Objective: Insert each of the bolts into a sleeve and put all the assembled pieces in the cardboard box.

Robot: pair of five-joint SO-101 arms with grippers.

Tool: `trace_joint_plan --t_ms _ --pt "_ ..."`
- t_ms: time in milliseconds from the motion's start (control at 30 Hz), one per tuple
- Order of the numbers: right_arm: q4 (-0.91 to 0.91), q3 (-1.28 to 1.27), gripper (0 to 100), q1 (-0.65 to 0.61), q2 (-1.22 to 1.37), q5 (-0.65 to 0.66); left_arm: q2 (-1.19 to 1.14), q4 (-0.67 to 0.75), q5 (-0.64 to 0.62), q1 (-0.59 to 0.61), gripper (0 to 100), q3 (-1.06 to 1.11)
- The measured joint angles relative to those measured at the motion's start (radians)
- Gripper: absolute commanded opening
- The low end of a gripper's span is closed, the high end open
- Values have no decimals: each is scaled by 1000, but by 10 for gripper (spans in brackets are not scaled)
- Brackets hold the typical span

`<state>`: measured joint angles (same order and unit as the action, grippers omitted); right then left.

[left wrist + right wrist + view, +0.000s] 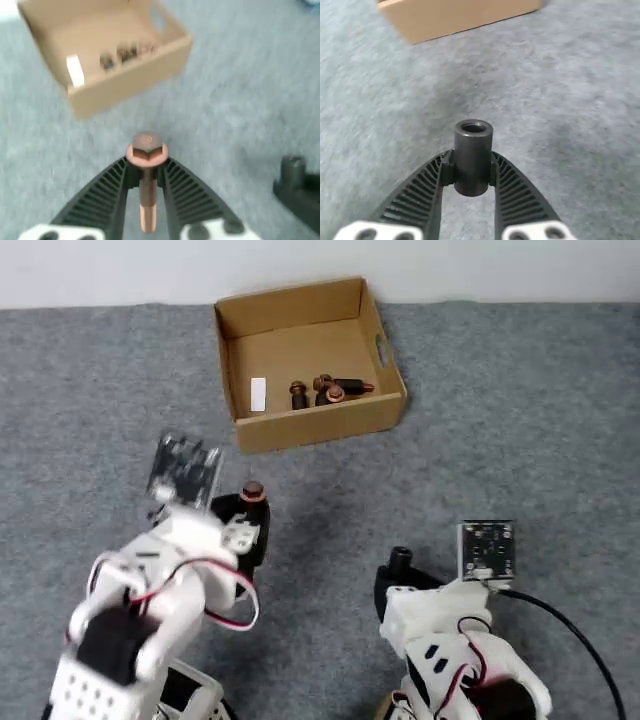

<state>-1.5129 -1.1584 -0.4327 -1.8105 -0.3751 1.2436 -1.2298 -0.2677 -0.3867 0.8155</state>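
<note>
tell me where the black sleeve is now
In the high view the sleeve sits in the right gripper, short of the cardboard box and right of the left gripper.

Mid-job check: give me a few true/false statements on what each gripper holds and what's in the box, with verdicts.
1. The left gripper is shut on a copper bolt. True.
2. The right gripper is empty. False: it is shut on a black sleeve.
3. The cardboard box has assembled pieces lying in it. True.
4. The bolt is seated in the sleeve. False: the two are apart, each in its own gripper.
5. The cardboard box is tipped on its side. False: it stands on the grey table with its open top up.
</note>
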Motion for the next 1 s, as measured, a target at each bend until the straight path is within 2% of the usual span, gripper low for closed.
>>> trace_joint_plan --t_ms 100,333,700,833,1000 --pt "0 0 9 -51 0 0 137 77 14 0 5 97" --pt "38 0 9 -219 0 15 270 104 -8 0 6 140" --pt "381 -138 9 -407 9 407 285 172 -129 -2 6 140" --pt "422 -170 9 -474 9 445 285 172 -170 -69 6 140" --pt "440 -175 9 -485 9 448 285 172 -213 -117 6 140"
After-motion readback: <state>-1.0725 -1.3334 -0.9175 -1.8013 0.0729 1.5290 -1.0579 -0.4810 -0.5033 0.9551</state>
